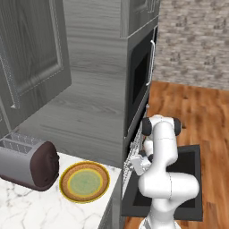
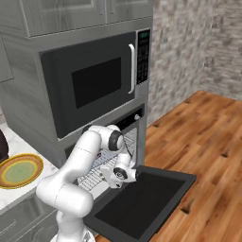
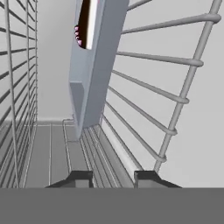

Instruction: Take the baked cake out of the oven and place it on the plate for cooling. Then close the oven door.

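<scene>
The baked cake [image 3: 85, 26] shows as a dark sliver with a pale streak at the top of the hand view, lying on a flat grey tray [image 3: 89, 87] that I see edge-on. It sits deep inside the oven [image 2: 130, 120], on the wire racks [image 3: 175, 98]. My gripper [image 3: 113, 177] has reached in over the lowered oven door [image 2: 142, 201]. Its fingertips stand a narrow gap apart just short of the tray's near end, well away from the cake. Nothing clearly lies between them. The plate [image 1: 84, 182] with its yellow-orange rim rests bare on the marble counter.
A toaster [image 1: 27, 163] stands left of the plate on the counter. The black microwave [image 2: 94, 85] hangs directly above the oven. The open door [image 1: 190, 154] juts out over the wooden floor beside my arm. Rack wires close in on both sides of the hand.
</scene>
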Robot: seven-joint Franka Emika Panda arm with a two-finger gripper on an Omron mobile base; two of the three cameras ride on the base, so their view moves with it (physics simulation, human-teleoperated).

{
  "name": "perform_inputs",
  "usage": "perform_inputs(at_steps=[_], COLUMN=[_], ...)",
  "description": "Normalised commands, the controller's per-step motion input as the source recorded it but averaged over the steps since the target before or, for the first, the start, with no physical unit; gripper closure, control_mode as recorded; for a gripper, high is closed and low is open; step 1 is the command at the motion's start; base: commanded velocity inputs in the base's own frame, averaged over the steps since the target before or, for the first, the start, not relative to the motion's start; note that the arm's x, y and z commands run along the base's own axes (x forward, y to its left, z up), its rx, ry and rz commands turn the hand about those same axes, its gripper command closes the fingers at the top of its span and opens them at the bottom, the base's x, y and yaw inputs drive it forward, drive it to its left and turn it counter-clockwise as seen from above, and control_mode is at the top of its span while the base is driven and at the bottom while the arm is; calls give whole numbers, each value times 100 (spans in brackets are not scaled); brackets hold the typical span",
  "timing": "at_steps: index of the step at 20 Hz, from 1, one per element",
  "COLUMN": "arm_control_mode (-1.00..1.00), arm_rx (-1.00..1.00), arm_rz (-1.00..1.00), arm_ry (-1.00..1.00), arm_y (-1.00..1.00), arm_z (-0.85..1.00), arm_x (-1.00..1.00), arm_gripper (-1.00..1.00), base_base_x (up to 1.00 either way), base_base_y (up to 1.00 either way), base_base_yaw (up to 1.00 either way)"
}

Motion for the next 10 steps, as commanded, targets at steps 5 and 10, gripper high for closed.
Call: perform_inputs(at_steps=[5,10], arm_control_mode=[-100,-100], arm_rx=[-7,-8], arm_rz=[-4,-6], arm_ry=[1,1], arm_y=[11,5], arm_z=[-47,-50], arm_x=[0,0], arm_gripper=[100,100], base_base_x=[0,0], base_base_y=[0,0], base_base_yaw=[0,0])
